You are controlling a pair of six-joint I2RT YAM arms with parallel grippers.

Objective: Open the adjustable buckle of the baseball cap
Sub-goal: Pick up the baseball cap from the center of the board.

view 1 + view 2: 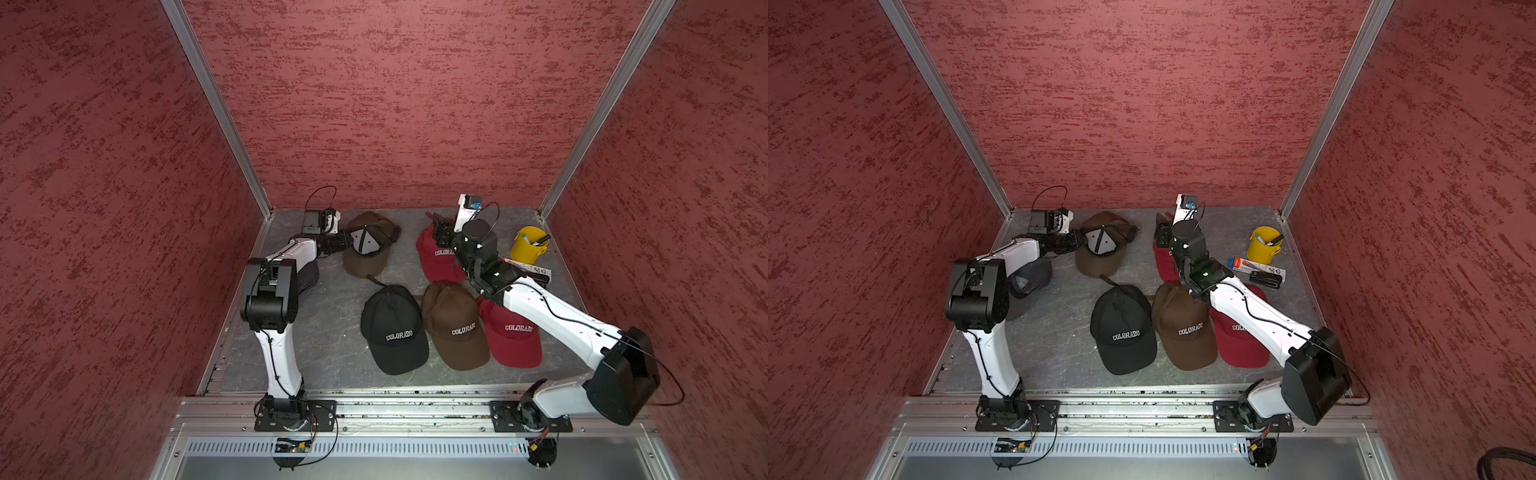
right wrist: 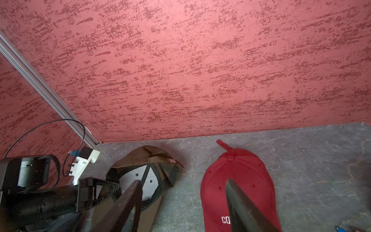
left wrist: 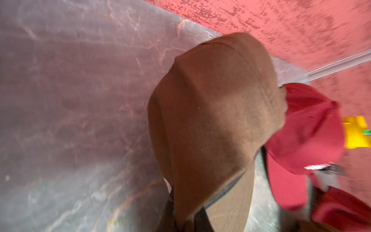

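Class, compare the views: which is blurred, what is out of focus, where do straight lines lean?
Left wrist view: motion-smeared, table and upturned brown cap soft. Right wrist view: wall crisp, fingers of the right gripper out of focus. Both top views: sharp, evenly lit, aluminium posts splaying outward from wide-angle distortion.

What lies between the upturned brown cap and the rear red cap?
Nothing: between the upturned brown cap and the rear red cap only bare table shows, clearest in the right wrist view.
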